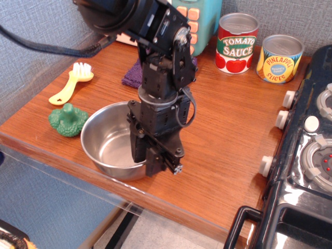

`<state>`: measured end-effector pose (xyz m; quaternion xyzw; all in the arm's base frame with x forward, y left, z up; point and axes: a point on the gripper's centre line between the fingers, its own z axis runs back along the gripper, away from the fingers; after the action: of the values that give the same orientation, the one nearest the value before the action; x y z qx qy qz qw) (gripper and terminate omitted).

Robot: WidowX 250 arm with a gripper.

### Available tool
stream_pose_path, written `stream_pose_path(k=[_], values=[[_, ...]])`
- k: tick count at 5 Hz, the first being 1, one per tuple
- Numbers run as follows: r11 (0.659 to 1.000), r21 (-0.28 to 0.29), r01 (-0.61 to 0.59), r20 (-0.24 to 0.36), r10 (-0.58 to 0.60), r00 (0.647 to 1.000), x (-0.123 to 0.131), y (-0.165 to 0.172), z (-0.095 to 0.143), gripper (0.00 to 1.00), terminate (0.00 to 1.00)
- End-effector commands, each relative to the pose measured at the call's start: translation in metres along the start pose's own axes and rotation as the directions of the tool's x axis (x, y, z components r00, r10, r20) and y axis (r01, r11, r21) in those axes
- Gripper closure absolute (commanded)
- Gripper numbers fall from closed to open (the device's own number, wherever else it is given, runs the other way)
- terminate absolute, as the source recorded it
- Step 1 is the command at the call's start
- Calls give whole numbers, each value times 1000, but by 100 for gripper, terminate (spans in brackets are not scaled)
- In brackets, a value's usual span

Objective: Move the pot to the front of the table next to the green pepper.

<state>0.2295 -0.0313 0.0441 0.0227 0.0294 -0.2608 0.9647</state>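
The pot (108,140) is a shiny steel bowl standing near the front edge of the wooden table (223,145). The green pepper (67,120), a bumpy green toy, lies just left of the pot, almost touching it. My gripper (147,165) points down at the pot's right rim. One finger is inside the bowl and one outside, shut on the rim. The black arm hides the rim's right part.
A yellow-handled brush (72,82) lies behind the pepper. A purple cloth (134,75) lies behind the arm. Tomato sauce can (236,42) and pineapple can (280,58) stand at the back right. A black toy stove (306,155) fills the right side.
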Motion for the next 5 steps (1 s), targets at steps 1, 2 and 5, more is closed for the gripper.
stream_pose_path(k=[1,2,5], values=[[992,-52,-118,243,127,962,-17,27,84,0,0],[952,-88,-293,255,306,917,-40,56,100,0,0],[924,-83,-374,187,383,904,-48,84,90,0,0]])
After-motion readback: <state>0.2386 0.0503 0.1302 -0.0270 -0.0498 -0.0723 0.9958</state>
